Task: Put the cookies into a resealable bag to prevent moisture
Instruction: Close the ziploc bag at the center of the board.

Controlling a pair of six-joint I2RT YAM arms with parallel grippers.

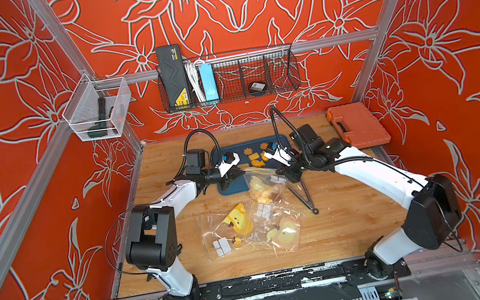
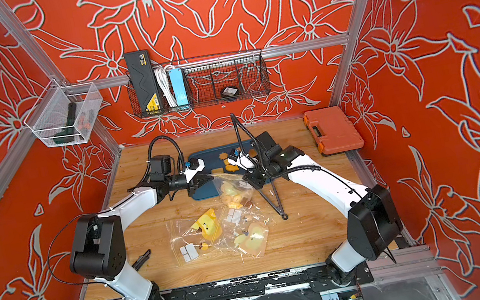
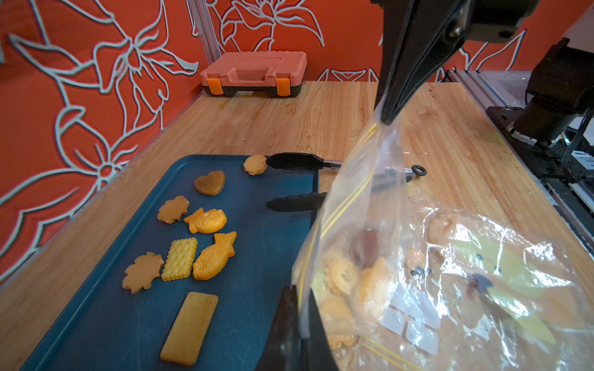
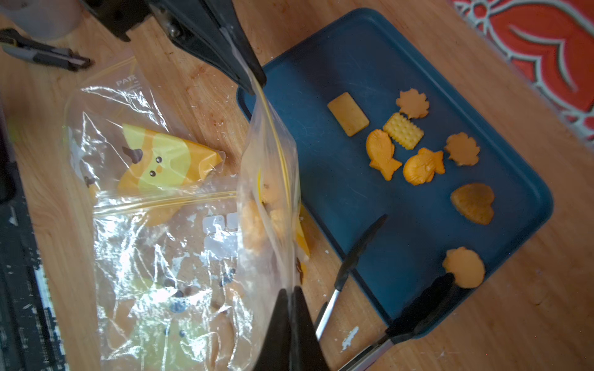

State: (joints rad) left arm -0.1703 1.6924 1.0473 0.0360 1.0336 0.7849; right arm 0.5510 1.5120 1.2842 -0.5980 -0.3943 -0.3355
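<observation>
The resealable bag (image 1: 263,181), clear crinkly plastic with a thin yellow zip line, hung stretched between the two arms over the near edge of the tray. Its weighted bottom sagged toward the counter. Whether the zip was sealed could not be told.

The pale wooden counter (image 1: 345,222) carried everything. A dark blue rectangular plastic tray (image 3: 263,250) lay toward the back wall, and an orange plastic tool case (image 1: 358,130) sat in the far right corner. A spare clear bag (image 1: 229,231) printed with a yellow cartoon figure lay flat near the front, just beside a second spare bag (image 1: 283,231).

The left pincer (image 3: 299,295) was closed on one end of the hanging bag's top edge. The right pincer (image 4: 290,298) was clamped on the other end.

Black-tipped metal tongs (image 3: 294,161) lay with both tips on the tray and the ringed handle end on the counter.

Eight of the small golden and orange cookies (image 3: 205,221) remained on the tray: two fish, two flowers, a ridged cracker, a long bar, a brown heart, and a round one at the rim touching a tong tip. Several more lay heaped in the bottom of the hanging bag.
</observation>
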